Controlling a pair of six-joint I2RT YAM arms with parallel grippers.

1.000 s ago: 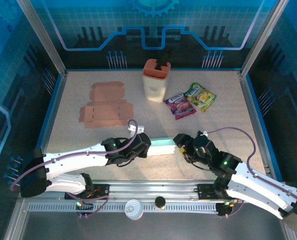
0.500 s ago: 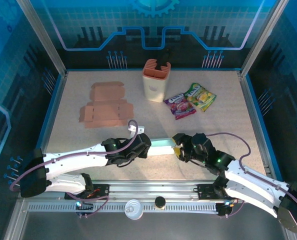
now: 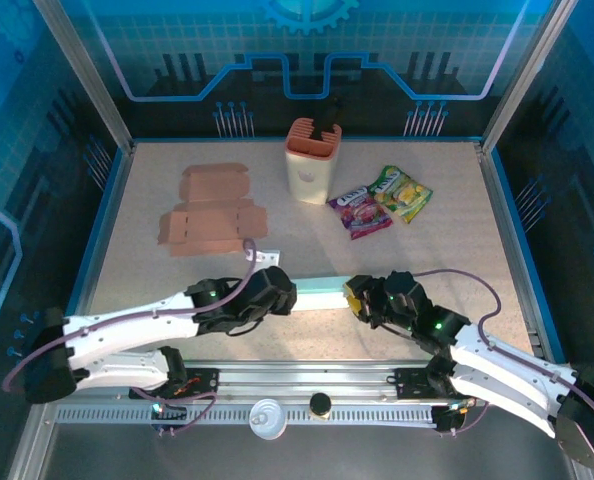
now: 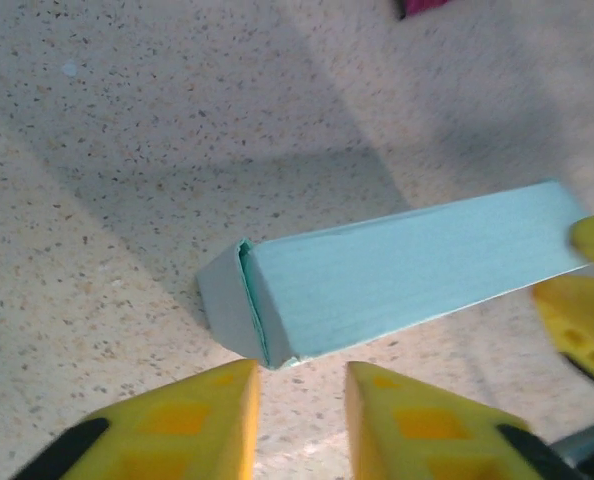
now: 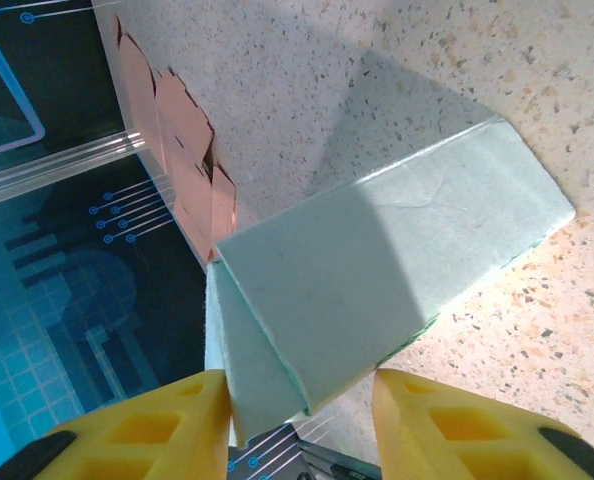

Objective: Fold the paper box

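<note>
The left arm and the right arm are clad in white shells and joined by black joints. A purple cable is looped over each wrist. The yellow fingers are marked with recessed, roughly rectangular hollows and set in black mounts.

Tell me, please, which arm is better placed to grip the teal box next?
Right, probably: the right gripper straddles one end of the teal box, a finger on each side. The left gripper stands open just short of the other end, not around it.
</note>
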